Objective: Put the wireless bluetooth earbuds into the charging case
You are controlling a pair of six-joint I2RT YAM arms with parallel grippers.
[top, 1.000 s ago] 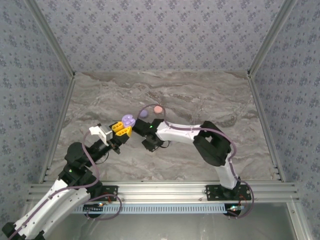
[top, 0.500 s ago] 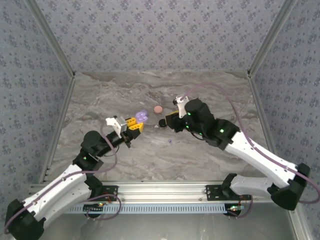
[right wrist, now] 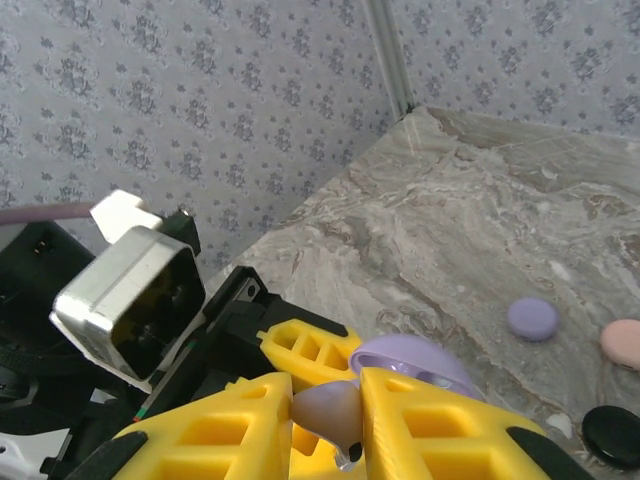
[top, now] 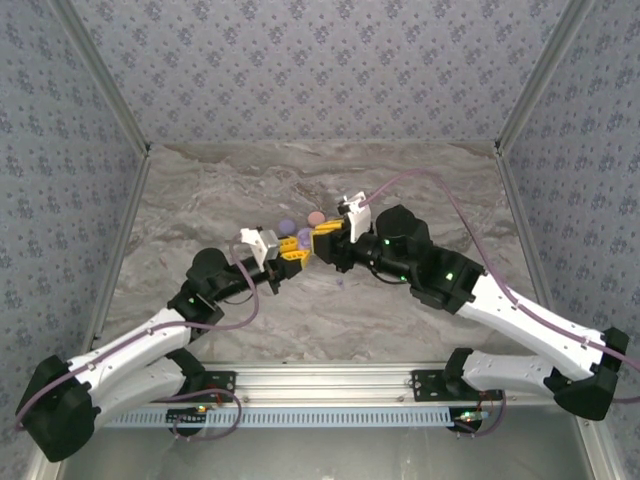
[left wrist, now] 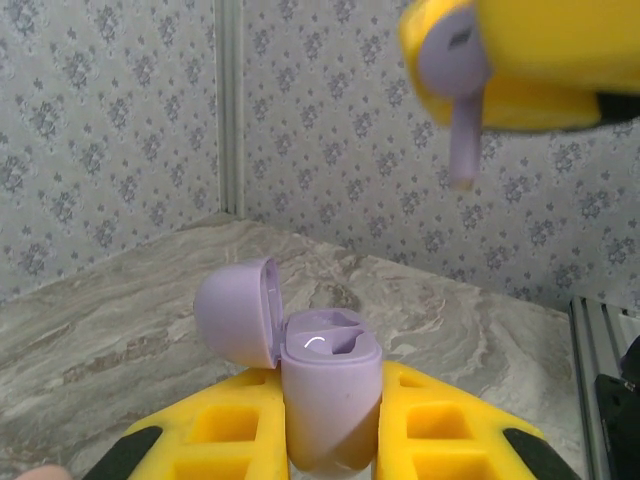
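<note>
My left gripper (left wrist: 330,395) is shut on the body of a lavender charging case (left wrist: 330,360). The case stands upright with its lid (left wrist: 237,312) swung open to the left and its wells showing. Just above it hangs a lavender earbud (left wrist: 458,70), stem pointing down, pinched in my right gripper's yellow fingers (left wrist: 545,50). In the right wrist view my right gripper (right wrist: 327,400) is shut on that earbud (right wrist: 335,410), with the open lid (right wrist: 405,358) right beyond it. From above, the left gripper (top: 290,248) and the right gripper (top: 322,240) meet near the table's middle around the case (top: 303,238).
Beyond the grippers, a small round lavender piece (right wrist: 532,318), a pink one (right wrist: 623,343) and a black one (right wrist: 612,435) lie on the marble table (top: 420,190). The lavender piece (top: 287,226) and the pink one (top: 316,217) sit just behind the grippers. Patterned walls enclose the table.
The left gripper has carried the open case rightward and slightly down. The right arm raised its gripper, with the earbud, until it hangs just over the case.
</note>
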